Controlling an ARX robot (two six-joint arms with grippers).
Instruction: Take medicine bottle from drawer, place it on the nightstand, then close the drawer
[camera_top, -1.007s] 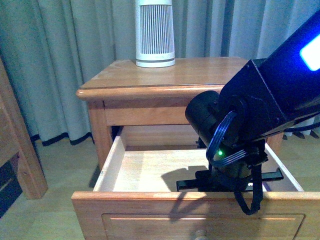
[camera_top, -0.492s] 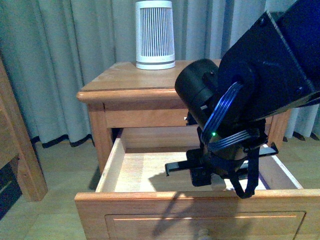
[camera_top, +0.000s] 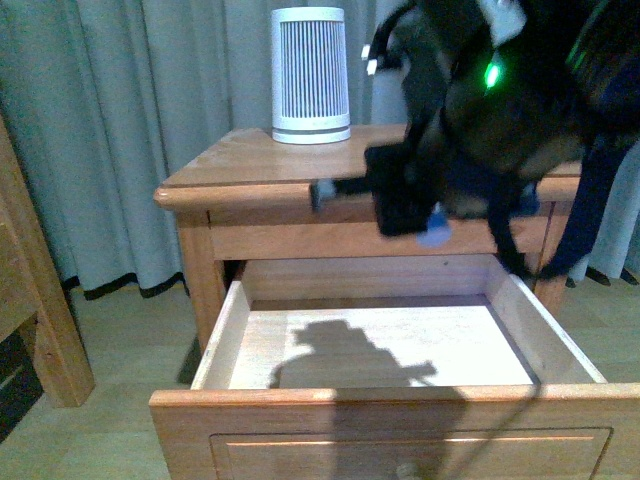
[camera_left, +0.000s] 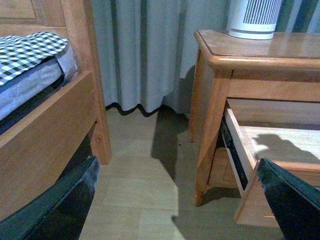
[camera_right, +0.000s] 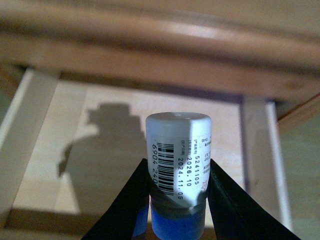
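Right wrist view: right gripper clamped on medicine bottle, pinched from both sides, one end poking out past tips. Below it, drawer pulled open, gripper shadow on pale bottom. Nightstand top edge just beyond bottle, ribbed white device further back on top. Left gripper spread wide, off beside nightstand, over wood floor. Front view pretty blurry on right arm tbh.

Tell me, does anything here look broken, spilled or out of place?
Nothing stands out. The drawer is pulled open and bare, and the right gripper holds the medicine bottle above it. The nightstand looks sound, and nothing is spilled.
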